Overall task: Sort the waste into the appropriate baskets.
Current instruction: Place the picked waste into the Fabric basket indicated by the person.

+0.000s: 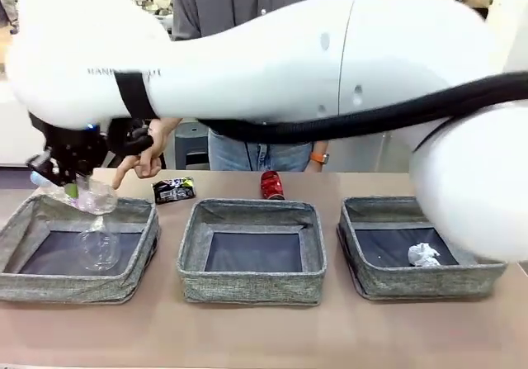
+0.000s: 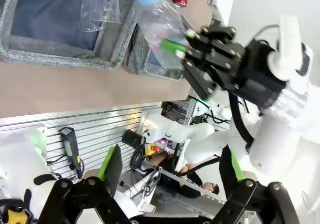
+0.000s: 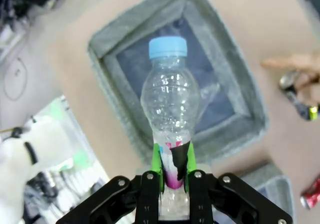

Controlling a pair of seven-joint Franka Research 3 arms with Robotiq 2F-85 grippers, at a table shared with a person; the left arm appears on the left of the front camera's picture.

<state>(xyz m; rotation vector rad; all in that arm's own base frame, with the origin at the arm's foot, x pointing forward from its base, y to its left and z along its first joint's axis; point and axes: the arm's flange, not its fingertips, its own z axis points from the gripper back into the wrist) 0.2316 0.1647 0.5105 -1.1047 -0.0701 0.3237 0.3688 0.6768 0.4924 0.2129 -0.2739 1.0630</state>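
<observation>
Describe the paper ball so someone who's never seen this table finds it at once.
Three grey woven baskets sit in a row on the table. In the basket on the robot's right, on its dark bottom, lies the crumpled white paper ball, the only white thing in any of them.

The table (image 1: 247, 336) carries three baskets (image 1: 252, 290), black can (image 1: 173, 190), red can (image 1: 271, 185).
</observation>
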